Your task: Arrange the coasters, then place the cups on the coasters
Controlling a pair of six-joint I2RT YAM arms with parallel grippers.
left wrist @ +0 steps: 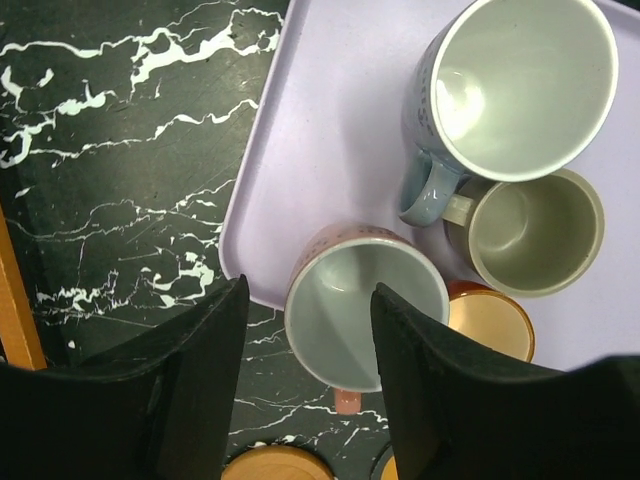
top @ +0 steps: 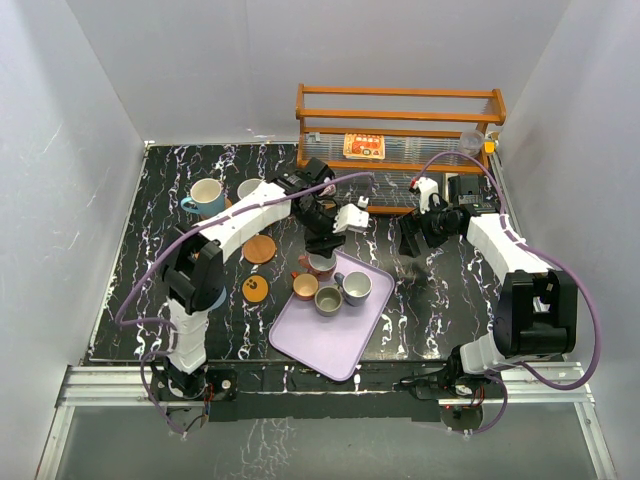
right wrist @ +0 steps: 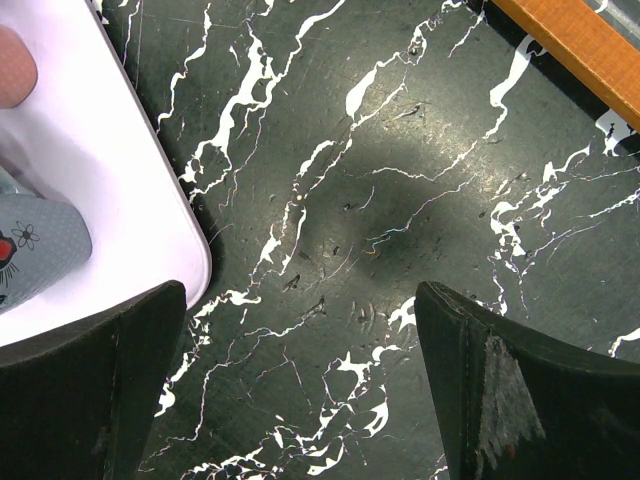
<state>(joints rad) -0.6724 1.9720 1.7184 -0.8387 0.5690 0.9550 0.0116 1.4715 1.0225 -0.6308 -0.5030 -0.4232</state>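
Observation:
A pink cup [top: 320,265] stands at the far corner of the lilac tray [top: 330,345], beside an orange-lined cup [top: 304,286], an olive-grey cup [top: 328,300] and a pale blue-grey cup [top: 353,288]. My left gripper [left wrist: 310,290] hangs over the pink cup [left wrist: 365,315], half closed. One finger overlaps the cup's inside; the other stands outside its wall with a gap. My right gripper [right wrist: 300,290] is wide open over bare table, right of the tray [right wrist: 120,170]. A woven coaster [top: 259,249] and a dotted orange coaster [top: 255,289] lie left of the tray.
A blue cup [top: 205,197] and a white cup [top: 250,188] stand at the back left. A wooden rack [top: 400,125] holding a printed packet [top: 364,146] lines the back edge. White walls close in three sides.

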